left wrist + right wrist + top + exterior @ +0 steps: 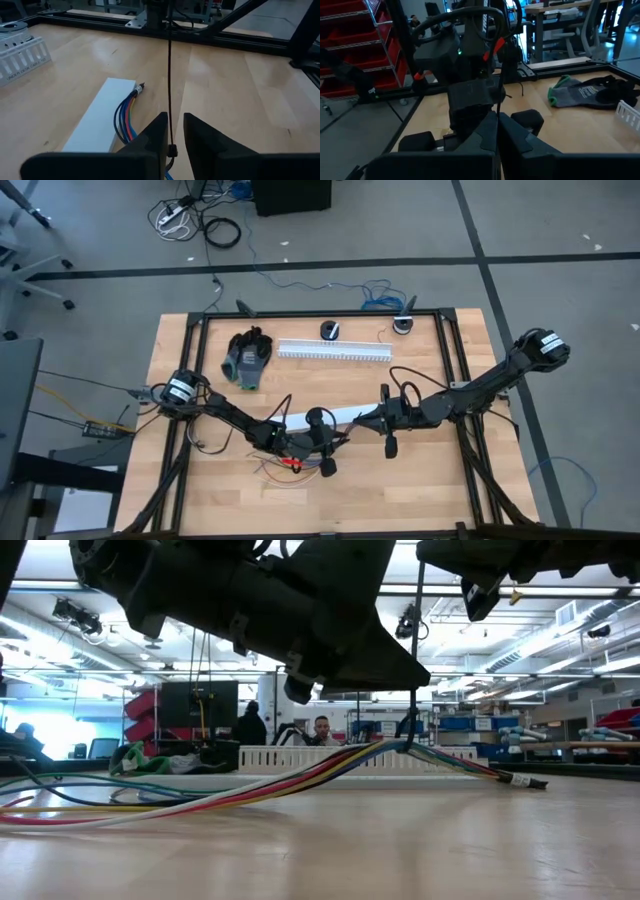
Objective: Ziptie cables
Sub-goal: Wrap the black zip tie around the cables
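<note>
The cables point(250, 785) are a bundle of coloured wires. They lie along the table and over a flat white bar point(95, 125). A thin black ziptie point(417, 660) rises straight from the bundle where it is lifted point(405, 745). My left gripper point(174, 116) stands at the bundle, fingers a little apart, with the ziptie's strap point(169, 75) running up through the gap and its head point(171, 149) low between them. My right gripper point(497, 117) is higher, facing the left one, and shut on the strap. My left gripper has a finger on either side of the ziptie's strap, and I cannot tell whether either finger touches it. My right gripper pinches the ziptie's strap point(498, 100) between its two shut fingers, well away from the head. The strap runs taut from them to the bundle, which it holds raised off the table there.
A white slotted duct point(335, 350) lies across the far part of the table, a grey-and-green glove point(247, 357) to its left. Two small round parts point(330, 330) sit by the far frame rail. Black frame rails point(190, 380) border the wooden top.
</note>
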You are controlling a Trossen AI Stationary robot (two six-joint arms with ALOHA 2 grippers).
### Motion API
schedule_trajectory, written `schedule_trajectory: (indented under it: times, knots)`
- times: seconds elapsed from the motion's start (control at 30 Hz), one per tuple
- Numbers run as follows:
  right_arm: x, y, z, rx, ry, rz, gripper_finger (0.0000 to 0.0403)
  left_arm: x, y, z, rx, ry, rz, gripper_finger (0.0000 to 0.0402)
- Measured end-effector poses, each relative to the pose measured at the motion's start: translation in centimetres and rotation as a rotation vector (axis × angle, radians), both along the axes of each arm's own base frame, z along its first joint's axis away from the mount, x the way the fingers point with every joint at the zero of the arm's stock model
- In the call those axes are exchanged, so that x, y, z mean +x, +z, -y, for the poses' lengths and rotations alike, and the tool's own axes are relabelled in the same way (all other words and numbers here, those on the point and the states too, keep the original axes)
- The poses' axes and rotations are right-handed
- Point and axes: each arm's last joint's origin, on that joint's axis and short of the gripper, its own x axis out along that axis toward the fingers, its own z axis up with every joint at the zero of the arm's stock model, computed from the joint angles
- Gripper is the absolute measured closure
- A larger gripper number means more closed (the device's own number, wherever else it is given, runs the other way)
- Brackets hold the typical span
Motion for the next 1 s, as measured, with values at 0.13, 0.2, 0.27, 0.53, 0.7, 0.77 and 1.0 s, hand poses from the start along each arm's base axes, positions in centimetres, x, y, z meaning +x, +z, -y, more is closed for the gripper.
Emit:
schedule_trajectory:
  times: [0.13,0.2,0.27,0.53,0.7,0.77,1.0]
  knots:
    - [-0.01,0.05,0.01,-0.002,0.0,0.003,0.0403,0.01,-0.23,-0.01,-0.016,0.006,-0.007,0.0348]
    - [-0.01,0.13,0.0,-0.006,0.002,0.011,0.0403,0.01,-0.46,0.0,-0.014,0.003,-0.018,0.0348]
    - [-0.02,0.2,-0.01,-0.006,0.005,0.018,0.0403,0.05,-0.73,0.04,-0.018,-0.004,-0.022,0.0348]
    - [-0.02,0.2,-0.01,-0.006,0.006,0.018,0.0403,0.02,-0.86,0.01,-0.004,0.0,-0.033,0.0348]
    - [-0.02,0.09,-0.02,-0.006,0.007,0.007,0.0403,0.02,-0.83,-0.03,0.006,0.011,-0.031,0.0351]
    - [-0.02,0.07,-0.02,-0.006,0.007,0.006,0.0403,0.02,-0.81,-0.05,0.024,0.012,-0.032,0.0356]
    - [-0.02,0.07,-0.02,-0.006,0.008,0.005,0.0402,-0.01,-0.86,-0.1,0.034,0.026,-0.037,0.0397]
